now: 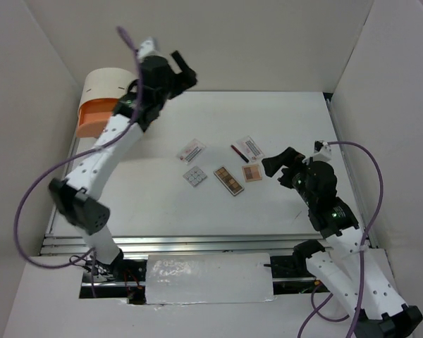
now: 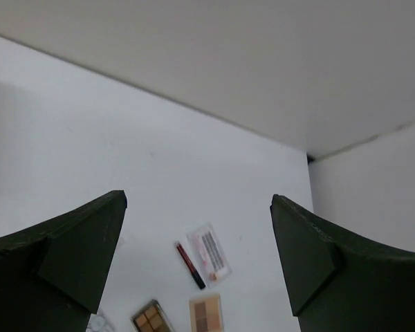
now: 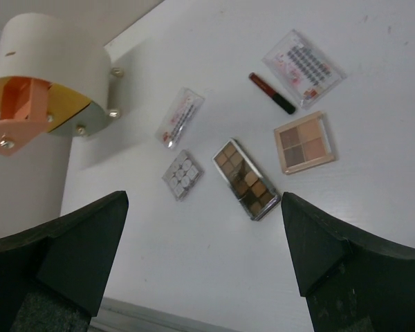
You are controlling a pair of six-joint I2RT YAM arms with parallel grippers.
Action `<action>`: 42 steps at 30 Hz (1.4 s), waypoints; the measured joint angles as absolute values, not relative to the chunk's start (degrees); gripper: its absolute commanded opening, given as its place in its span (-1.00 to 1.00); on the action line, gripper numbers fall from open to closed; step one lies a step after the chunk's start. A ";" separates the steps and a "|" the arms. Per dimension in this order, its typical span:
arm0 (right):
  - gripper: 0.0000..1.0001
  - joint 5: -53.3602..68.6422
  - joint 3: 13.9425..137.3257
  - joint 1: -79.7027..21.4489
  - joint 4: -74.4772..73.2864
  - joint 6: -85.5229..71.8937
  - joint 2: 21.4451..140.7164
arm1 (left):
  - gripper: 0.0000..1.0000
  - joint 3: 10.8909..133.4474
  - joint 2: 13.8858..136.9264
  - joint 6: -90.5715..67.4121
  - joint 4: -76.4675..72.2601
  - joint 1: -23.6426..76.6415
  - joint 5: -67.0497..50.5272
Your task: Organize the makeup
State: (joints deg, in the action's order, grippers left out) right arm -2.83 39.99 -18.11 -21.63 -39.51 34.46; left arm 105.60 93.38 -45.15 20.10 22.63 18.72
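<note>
Makeup (image 1: 228, 180) lies near right hand (image 1: 273, 166), well apart from left hand (image 1: 183, 70).

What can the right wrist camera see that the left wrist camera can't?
Only the right wrist view shows the drawer box and the sachet nearest it. Only the left wrist view shows the walls' far corner. Both show the red and black pencil, the other sachet, the square brown palette and the long brown palette.
</note>
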 measured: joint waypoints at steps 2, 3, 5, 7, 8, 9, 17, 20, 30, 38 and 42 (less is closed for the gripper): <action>1.00 -5.41 39.68 -18.04 -20.64 -39.59 36.93 | 0.99 111.98 101.78 -44.47 22.65 27.88 19.33; 1.00 -6.66 39.90 -17.93 -19.81 -39.42 38.81 | 0.99 115.46 106.80 -44.34 24.08 30.44 19.66; 0.99 -7.84 41.91 -16.93 -18.65 -38.17 45.01 | 0.99 117.95 115.00 -44.66 25.41 34.06 19.40; 0.96 -7.64 45.76 -14.81 -18.24 -37.15 53.78 | 0.99 114.87 119.96 -45.56 27.29 37.08 18.55; 0.96 -7.51 47.99 -13.28 -17.67 -37.01 58.81 | 0.99 113.01 121.62 -45.93 28.38 38.00 17.91; 0.96 -7.44 48.93 -12.10 -16.86 -37.01 62.17 | 0.99 112.25 122.98 -46.68 29.87 38.50 17.56; 0.68 1.76 55.20 -8.75 -14.35 -27.05 75.13 | 0.99 109.30 122.65 -51.81 30.96 37.85 19.22; 0.65 6.11 67.46 -9.67 -14.48 -19.31 88.27 | 0.99 97.17 113.40 -54.04 29.61 37.76 20.51; 0.38 6.44 83.22 -19.66 -22.81 -1.50 111.13 | 0.99 82.54 84.97 -46.89 31.53 38.02 20.27; 0.38 2.26 88.38 -21.54 -28.01 2.11 117.89 | 0.99 73.84 67.55 -40.62 35.05 37.17 20.18; 0.39 1.28 93.01 -21.45 -30.79 3.57 120.31 | 0.99 71.53 65.06 -38.89 36.07 36.75 20.01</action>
